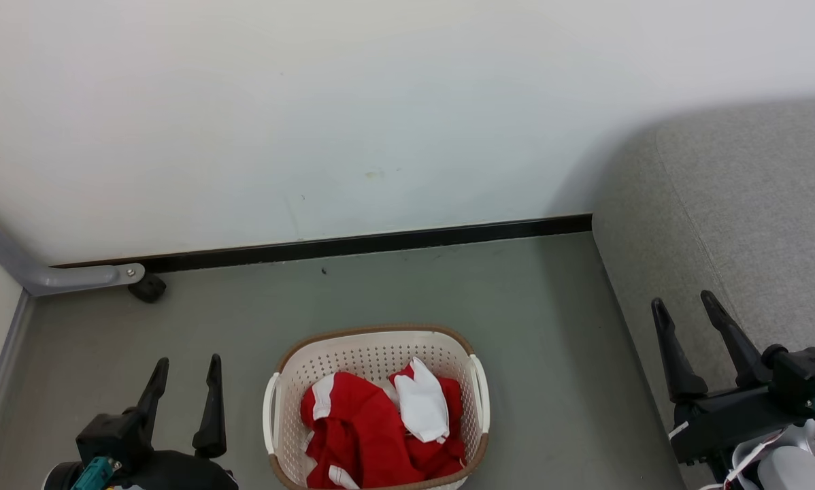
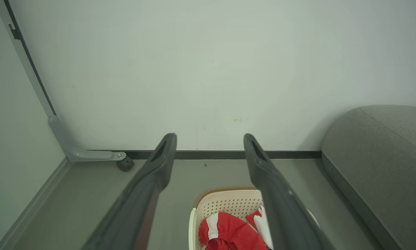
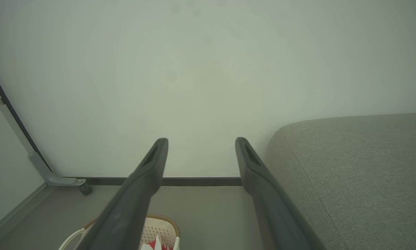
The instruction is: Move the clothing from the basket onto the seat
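Note:
The cream perforated basket [image 1: 373, 354] with a brown rim stands on the grey floor at the bottom centre of the head view. Red clothing [image 1: 367, 429] with white panels lies bunched inside it. The grey seat [image 1: 754, 204] fills the right side. My left gripper [image 1: 186, 367] hangs open to the left of the basket, nothing between its fingers. My right gripper [image 1: 683, 305] stands open over the seat's front edge, also empty. The left wrist view looks past the left gripper [image 2: 209, 139] at the basket [image 2: 229, 201] and clothing [image 2: 229, 231]; the right wrist view past the right gripper [image 3: 201, 142] at the seat [image 3: 360, 166].
A pale wall with a dark skirting strip [image 1: 380, 241] closes the far side. A grey metal frame leg with a black caster [image 1: 147, 287] stands at the left by a side panel. Bare floor [image 1: 550, 327] lies between basket and seat.

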